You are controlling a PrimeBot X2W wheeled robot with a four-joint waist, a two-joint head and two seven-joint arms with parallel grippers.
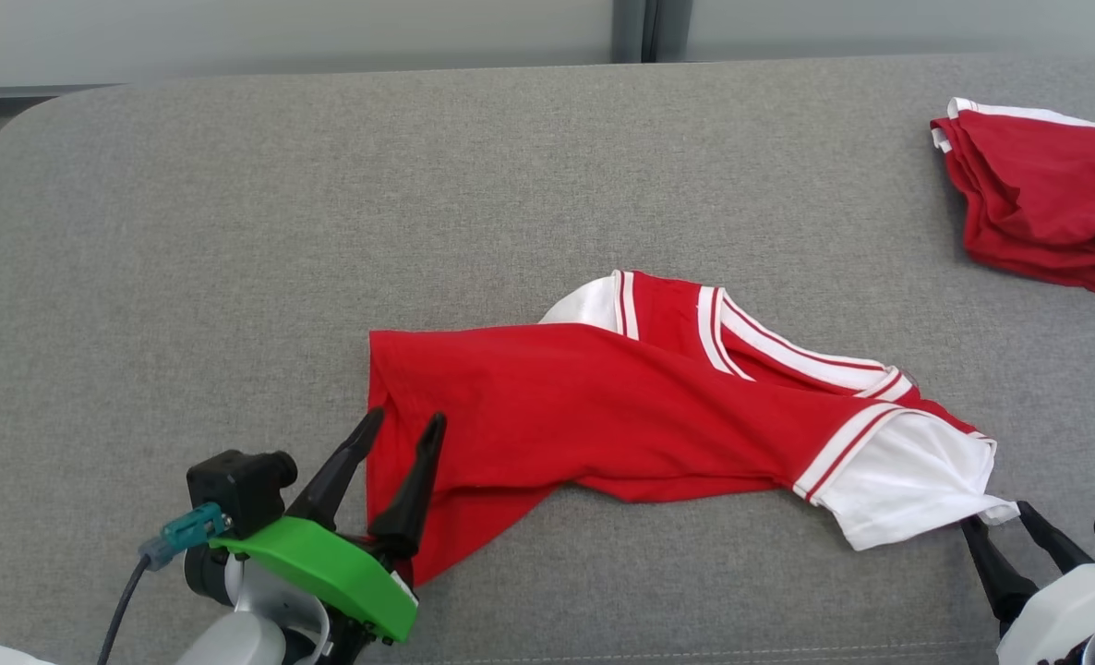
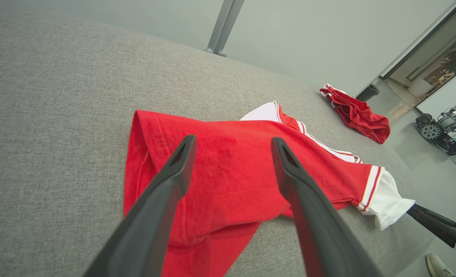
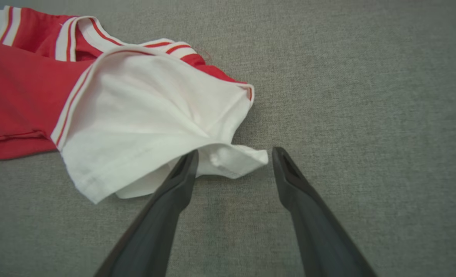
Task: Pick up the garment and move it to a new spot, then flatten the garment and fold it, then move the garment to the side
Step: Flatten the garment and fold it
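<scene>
Seeing the shirt stretching left to right across the middle of the grey woven counter, soft red knit, rumpled, striped at the collar; finding the left claw spread wide over its red hem end, the right claw likewise apart, empty, tips at the white sleeve corner; spotting another red bundle well apart, far right.
</scene>
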